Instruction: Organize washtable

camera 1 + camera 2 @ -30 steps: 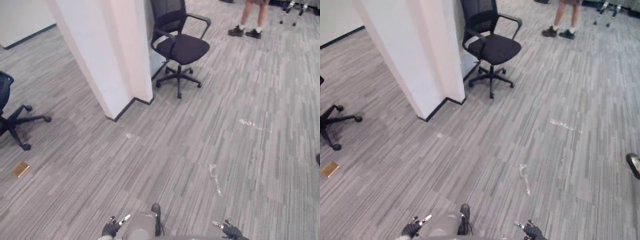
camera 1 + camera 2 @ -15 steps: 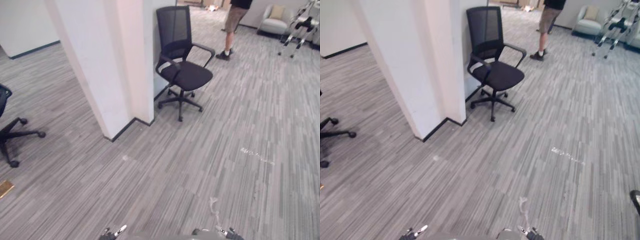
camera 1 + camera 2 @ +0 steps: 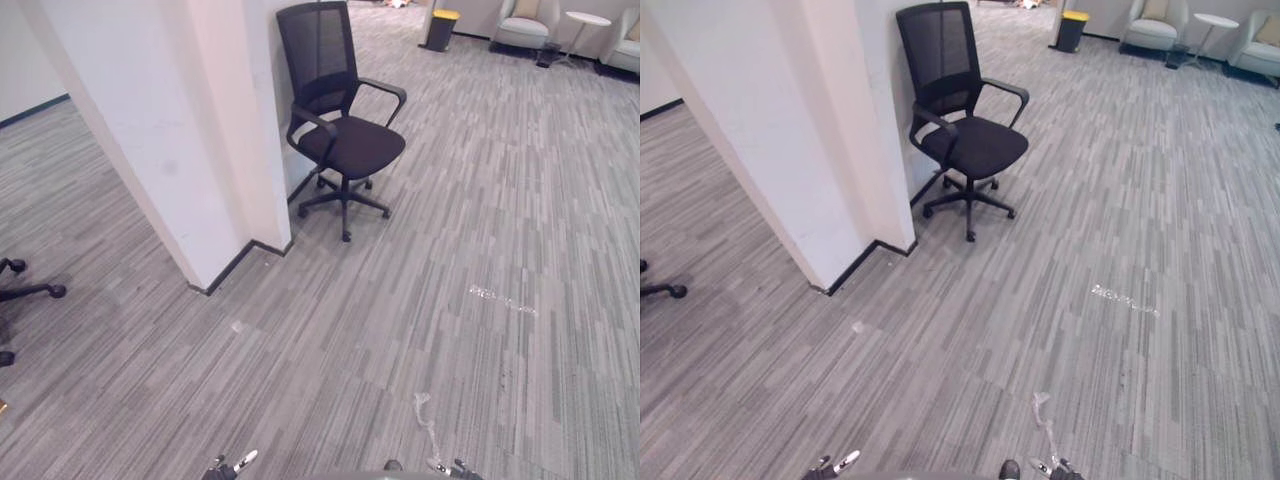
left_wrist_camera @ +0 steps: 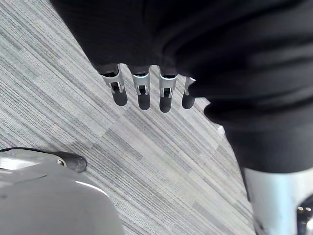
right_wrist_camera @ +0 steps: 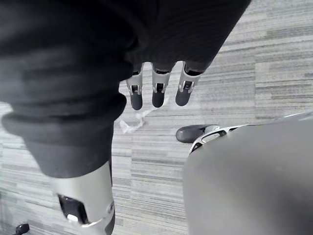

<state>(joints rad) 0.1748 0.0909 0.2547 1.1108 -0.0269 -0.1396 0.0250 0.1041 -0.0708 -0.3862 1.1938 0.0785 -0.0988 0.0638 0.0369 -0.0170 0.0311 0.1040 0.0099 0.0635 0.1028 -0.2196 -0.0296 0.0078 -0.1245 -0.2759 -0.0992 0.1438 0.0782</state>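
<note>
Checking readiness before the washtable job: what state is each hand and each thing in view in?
Left hand: open, holding nothing.
Right hand: open, holding nothing.
Office chair: upright, seat empty, beside the pillar.
Bin: upright.

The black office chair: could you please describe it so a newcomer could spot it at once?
Find the white pillar. The office chair stands just to its right. Unlike the pale armchairs far behind, it is black, mesh-backed, on castors.
</note>
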